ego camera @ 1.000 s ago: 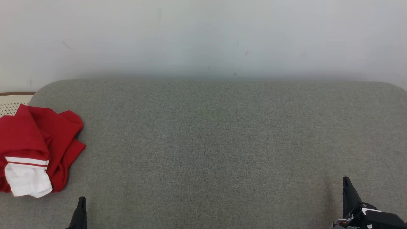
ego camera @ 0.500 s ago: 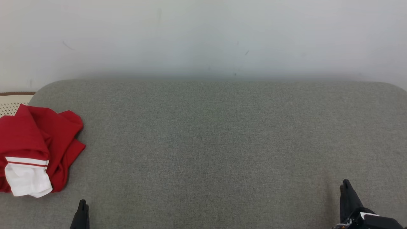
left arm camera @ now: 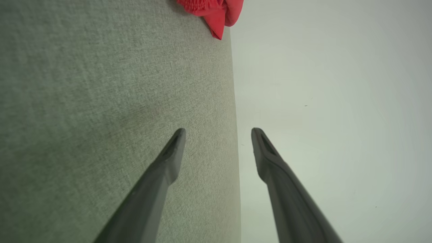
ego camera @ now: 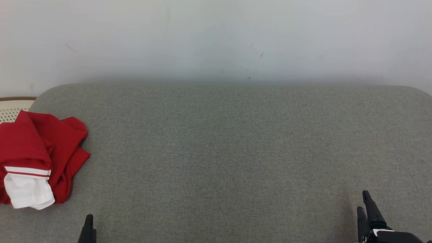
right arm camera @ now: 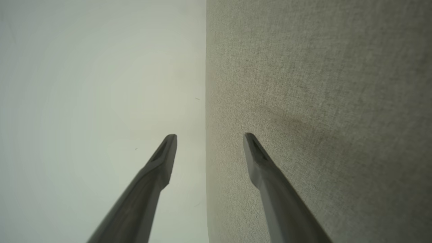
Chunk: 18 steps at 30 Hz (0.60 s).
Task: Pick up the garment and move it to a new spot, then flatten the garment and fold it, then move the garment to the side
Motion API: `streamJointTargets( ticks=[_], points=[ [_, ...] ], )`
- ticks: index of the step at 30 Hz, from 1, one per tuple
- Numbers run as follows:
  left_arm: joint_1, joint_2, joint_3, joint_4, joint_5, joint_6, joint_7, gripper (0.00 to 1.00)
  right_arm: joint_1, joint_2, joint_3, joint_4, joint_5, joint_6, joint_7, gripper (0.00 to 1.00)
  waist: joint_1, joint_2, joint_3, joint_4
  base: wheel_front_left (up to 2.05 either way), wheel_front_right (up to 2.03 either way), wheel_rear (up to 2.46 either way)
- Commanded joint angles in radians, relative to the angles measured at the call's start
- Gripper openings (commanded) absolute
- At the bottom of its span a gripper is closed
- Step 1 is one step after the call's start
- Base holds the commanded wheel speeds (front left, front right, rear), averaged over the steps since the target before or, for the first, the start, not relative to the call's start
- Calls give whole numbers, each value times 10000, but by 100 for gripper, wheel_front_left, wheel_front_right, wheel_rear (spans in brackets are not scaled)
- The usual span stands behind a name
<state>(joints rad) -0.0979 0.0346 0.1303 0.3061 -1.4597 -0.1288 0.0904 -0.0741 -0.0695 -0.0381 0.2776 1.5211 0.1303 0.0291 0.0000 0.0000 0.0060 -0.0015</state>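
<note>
Both the left pincer (left arm camera: 218,130) and the right pincer (right arm camera: 210,135) empty, jaws wide apart, tips forward over the grey cushion (ego camera: 219,152).

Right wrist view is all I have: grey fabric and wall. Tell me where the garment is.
Observer: The red garment lies crumpled at the left edge of the grey cushion, seen in the head view.
Operator: Report the left gripper.
Observer: The left gripper is open and empty, apart from the garment.
Operator: Say what lies beyond the garment.
Observer: A pale perforated thing with a brown rim, off the cushion's far left corner.
</note>
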Motion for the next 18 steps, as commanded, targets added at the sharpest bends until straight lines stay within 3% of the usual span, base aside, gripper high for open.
streamJointTargets(
  ticks=[1, 18],
  points=[
    [-155, 100, 24, -210, 545, -5, -138, 100, -293, -144, 108, -161, -416, 1, -98, 100, 0, 0, 4, -2, 0, 0, 0],
    [-128, 136, -335, -409, 4380, 245, -886, 100, -424, -463, 900, -243, -3721, 2, -718, 100, 0, 0, 22, -34, 0, 0, 0]
  ],
)
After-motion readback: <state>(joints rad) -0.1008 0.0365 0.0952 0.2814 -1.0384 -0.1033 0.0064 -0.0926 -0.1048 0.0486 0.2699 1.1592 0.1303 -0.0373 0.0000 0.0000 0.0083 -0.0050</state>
